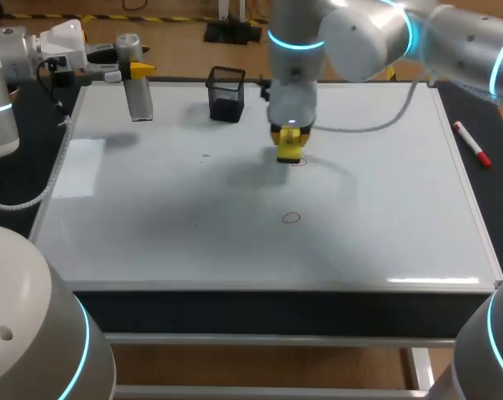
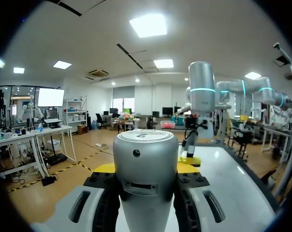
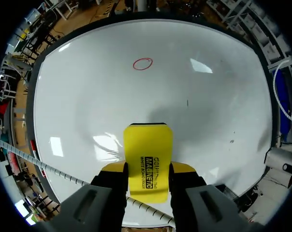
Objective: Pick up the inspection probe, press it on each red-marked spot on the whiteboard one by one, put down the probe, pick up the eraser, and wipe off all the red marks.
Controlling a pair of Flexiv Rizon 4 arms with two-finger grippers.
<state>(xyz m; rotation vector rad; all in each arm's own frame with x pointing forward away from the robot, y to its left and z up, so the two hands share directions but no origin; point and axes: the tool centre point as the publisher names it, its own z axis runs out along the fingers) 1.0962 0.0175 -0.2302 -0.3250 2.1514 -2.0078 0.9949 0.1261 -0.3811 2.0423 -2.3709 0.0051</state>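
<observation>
The grey cylindrical inspection probe [image 1: 138,98] hangs above the whiteboard's [image 1: 151,208] far left corner, with my left gripper [image 1: 139,72] shut on it. In the left wrist view the probe [image 2: 145,164] fills the space between the fingers. My right gripper [image 1: 291,137] is shut on the yellow eraser [image 1: 290,148], which is in the air above the board. A red mark [image 1: 301,162] shows at the eraser's edge. A red circle [image 1: 291,218] lies nearer the front. In the right wrist view the eraser [image 3: 147,154] sits between the fingers, and the red circle [image 3: 142,64] is well ahead of it.
A black mesh holder [image 1: 226,93] stands on the board's far edge, between the two grippers. A red marker pen [image 1: 472,144] lies on the dark table to the right of the board. A cable [image 1: 385,121] trails from the right arm over the board.
</observation>
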